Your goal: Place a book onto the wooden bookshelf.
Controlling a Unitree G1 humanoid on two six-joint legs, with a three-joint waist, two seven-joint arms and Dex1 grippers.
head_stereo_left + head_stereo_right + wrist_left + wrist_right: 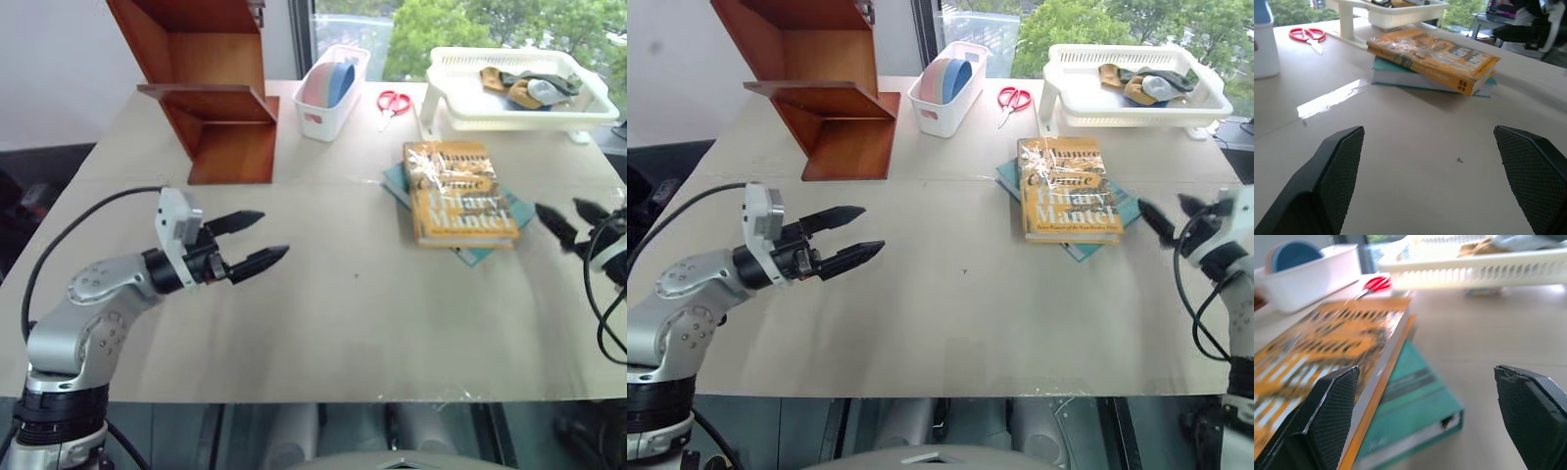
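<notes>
Left eye view: yellow-orange book [457, 192] lying flat on the table [323, 304], stacked on a thinner teal book [477, 253] whose corners stick out beneath; right gripper [570, 221] just beside the stack at the robot's right, fingers spread and empty, tips close to the book's edge but not touching it; left gripper [253, 241] well apart from the book, out over bare table on the robot's left, fingers wide and holding nothing, pointing toward the table's middle. Right eye view: same layout, with the wooden bookshelf [828, 93] standing at the far left corner of the table, well away from the book; white bin [945, 90] with blue and pink discs next to the shelf, red scissors [1012, 99] beyond the book, white tray [1132, 88] with scraps of cloth at the far right. Left wrist view: two black fingertips [1334, 171] set wide apart with bare tabletop between them; book and teal one beneath it lying ahead across the table, far from the tips, spine edge facing this way; scissors and the tray farther back. Right wrist view: book close up, cover filling the space next to one fingertip [1327, 418], teal book poking out under it between the two spread tips; no contact visible between fingers and either book; bin, scissors and tray blurred behind.
</notes>
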